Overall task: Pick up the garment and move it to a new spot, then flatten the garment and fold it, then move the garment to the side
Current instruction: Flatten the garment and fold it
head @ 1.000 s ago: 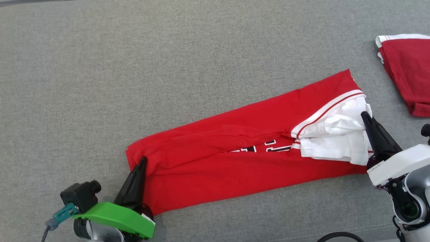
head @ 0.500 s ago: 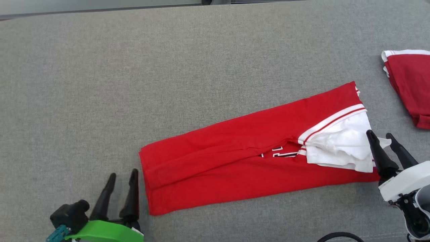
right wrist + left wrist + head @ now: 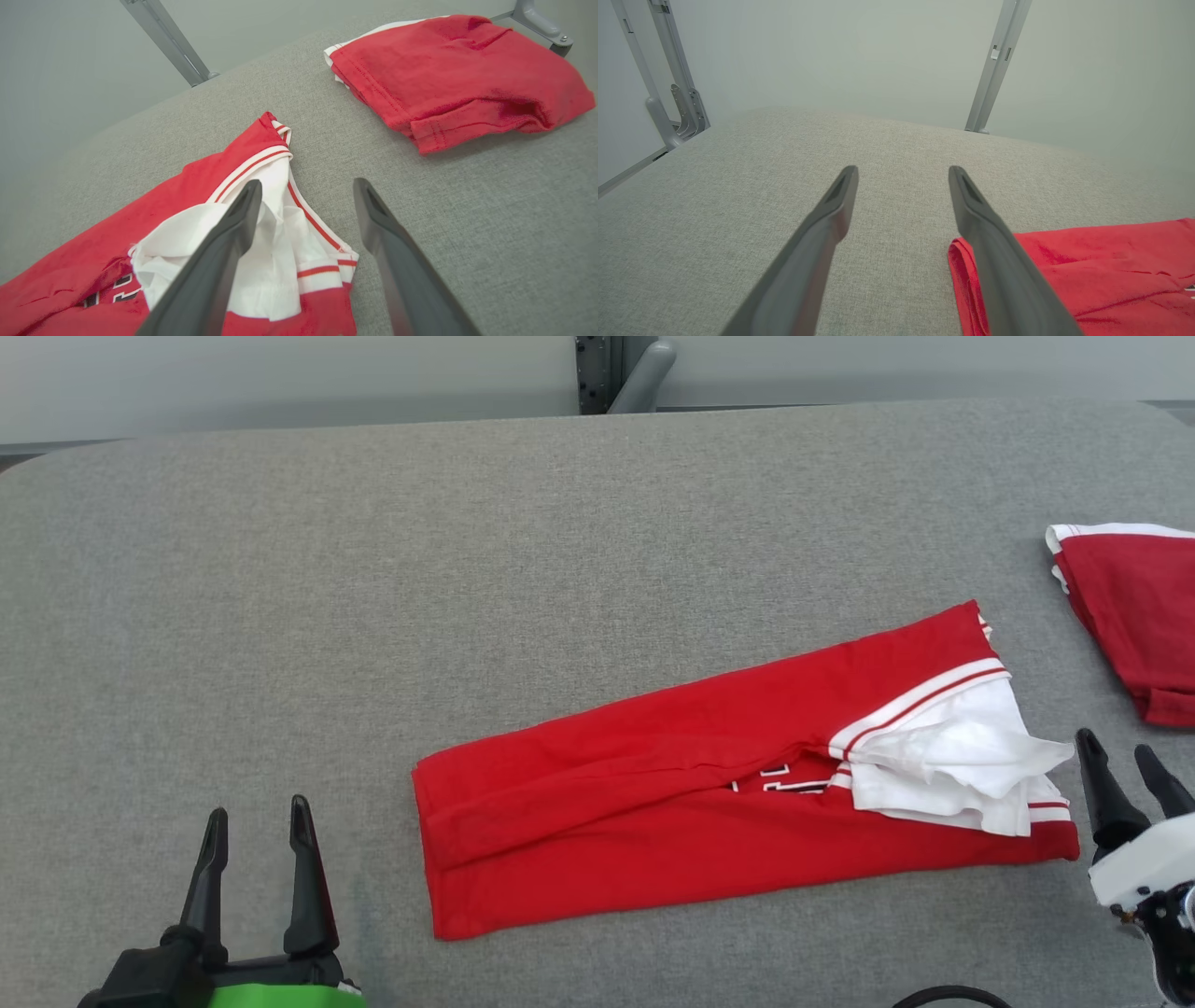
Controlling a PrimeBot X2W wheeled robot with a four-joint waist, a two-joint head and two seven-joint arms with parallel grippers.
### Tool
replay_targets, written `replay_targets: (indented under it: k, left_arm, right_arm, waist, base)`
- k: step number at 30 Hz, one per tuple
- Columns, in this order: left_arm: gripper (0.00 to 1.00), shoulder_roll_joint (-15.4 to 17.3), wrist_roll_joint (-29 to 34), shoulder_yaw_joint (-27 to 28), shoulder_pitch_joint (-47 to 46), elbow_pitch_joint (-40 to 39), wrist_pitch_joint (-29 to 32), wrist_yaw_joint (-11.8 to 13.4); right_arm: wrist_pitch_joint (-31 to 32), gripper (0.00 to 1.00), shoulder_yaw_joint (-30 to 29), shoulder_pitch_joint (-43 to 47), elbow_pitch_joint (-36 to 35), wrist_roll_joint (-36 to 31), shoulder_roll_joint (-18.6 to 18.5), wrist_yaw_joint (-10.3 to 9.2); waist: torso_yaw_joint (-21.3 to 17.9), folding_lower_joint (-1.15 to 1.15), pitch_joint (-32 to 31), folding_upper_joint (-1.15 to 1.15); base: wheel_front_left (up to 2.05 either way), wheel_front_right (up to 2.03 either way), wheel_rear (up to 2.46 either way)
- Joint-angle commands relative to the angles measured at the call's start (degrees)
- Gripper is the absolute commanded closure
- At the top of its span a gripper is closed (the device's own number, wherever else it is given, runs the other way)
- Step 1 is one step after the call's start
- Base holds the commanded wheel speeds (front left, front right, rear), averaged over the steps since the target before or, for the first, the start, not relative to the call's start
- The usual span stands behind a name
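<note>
Red jersey (image 3: 709, 803) folded into a long strip, lies on desk (image 3: 467, 569) right of centre, long axis left-right. Left end effector (image 3: 258, 807) fingers spread, empty, near hem end. Right end effector (image 3: 1112, 743) spread, empty, just beside white sleeve end, nearer.

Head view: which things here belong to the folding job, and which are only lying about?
Part of the job:
- long red garment, folded lengthwise on the grey table
- left gripper, open, beside its left end
- right gripper, open, beside its white end

Lying about:
- second red garment, folded at the right edge
- metal post behind the table
</note>
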Motion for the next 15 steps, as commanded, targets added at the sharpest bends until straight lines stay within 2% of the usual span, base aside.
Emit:
replay_targets:
  k: [1, 8, 15]
  left_arm:
    - [0.00, -0.54, 1.20, 0.45, 0.88, -0.19, 0.00, -0.57]
    - [0.00, -1.32, 2.44, -0.16, -1.98, 0.47, 0.00, -2.39]
    - [0.00, -1.36, 0.74, -1.83, -3.51, 1.46, 0.00, -1.86]
  right_arm:
    - [1.25, 0.00, -0.77, -2.76, 1.03, -0.96, 0.35, -0.01]
    - [9.96, 0.00, 0.99, -10.93, 8.71, -5.46, -1.37, -0.01]
    - [15.78, 0.00, 4.22, -12.48, 14.80, -7.16, -4.71, -0.01]
  waist:
    - [1.21, 0.00, 0.13, 0.01]
    - [4.56, 0.00, 2.66, 0.01]
    - [6.84, 0.00, 3.70, 0.01]
  base:
    - [0.00, 0.00, 0.00]
    - [0.00, 0.00, 0.00]
    - [0.00, 0.00, 0.00]
